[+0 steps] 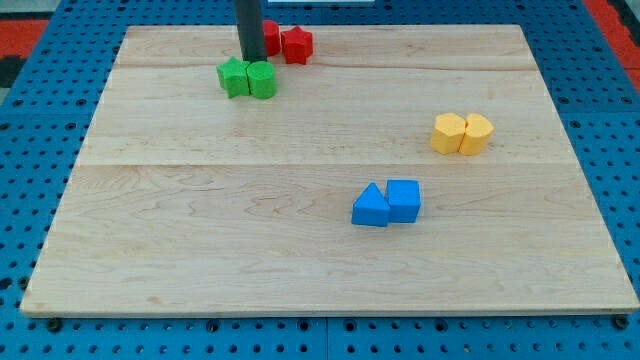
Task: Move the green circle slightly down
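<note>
Views: one camera only; no second view to share ground with.
Position: above the board's (330, 240) bottom edge, raised.
Direction: looks down and forward across the wooden board, towards its far edge at the view's top.
Range: moderate; nearly the whole board fits, blue perforated surface (40, 150) showing around it.

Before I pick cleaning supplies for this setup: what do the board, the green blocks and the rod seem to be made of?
The board looks like pale wood with a matte finish: grain lines and plank seams show. The green star and green circle have flat, even colour with no grain, so painted wood or plastic; I cannot tell which. The rod is dark and smooth, perhaps metal or plastic. My tip sits just beyond the green circle.
</note>
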Available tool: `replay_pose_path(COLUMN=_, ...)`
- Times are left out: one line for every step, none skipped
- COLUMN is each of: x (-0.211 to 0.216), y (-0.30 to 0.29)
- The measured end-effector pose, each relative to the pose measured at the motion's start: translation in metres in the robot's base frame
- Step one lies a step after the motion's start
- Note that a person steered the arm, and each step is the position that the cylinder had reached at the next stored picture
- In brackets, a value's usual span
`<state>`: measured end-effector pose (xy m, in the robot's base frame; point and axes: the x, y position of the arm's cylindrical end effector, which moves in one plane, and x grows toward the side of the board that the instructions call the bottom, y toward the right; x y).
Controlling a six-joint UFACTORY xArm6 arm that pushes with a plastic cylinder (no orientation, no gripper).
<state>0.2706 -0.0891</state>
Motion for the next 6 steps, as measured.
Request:
replay_pose_path(x=0.000, y=-0.033)
replay_pose_path(x=0.000, y=-0.045)
replay_pose_path(x=-0.011, y=-0.014)
replay_pose_path(x=-0.003, y=0.001)
replay_pose_path(x=0.000, y=0.023)
replay_pose_path(x=0.009, y=0.041)
